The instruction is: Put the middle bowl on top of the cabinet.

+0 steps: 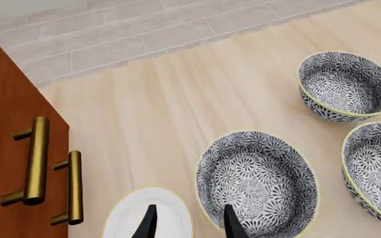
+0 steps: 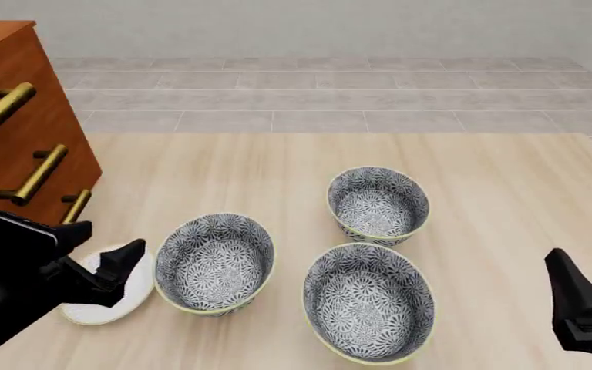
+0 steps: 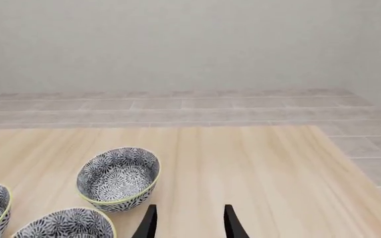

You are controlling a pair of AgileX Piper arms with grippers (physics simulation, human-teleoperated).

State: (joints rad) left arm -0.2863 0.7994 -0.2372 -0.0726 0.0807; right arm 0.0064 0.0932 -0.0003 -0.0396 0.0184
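Pale wood desk, grey tiled floor beyond. The cabinet (image 2: 18,131) stands at the desk's left edge. I take the middle bowl (image 2: 215,262) to be the one nearest it, towards the near edge, just beside a white plate (image 2: 111,304).

The left gripper (image 1: 189,220) is spread, straddling that bowl's plate-side rim. Drop one finger inside the wall, keep the other off the plate, then pinch. The right gripper (image 3: 189,220) is spread, well apart at the right edge.
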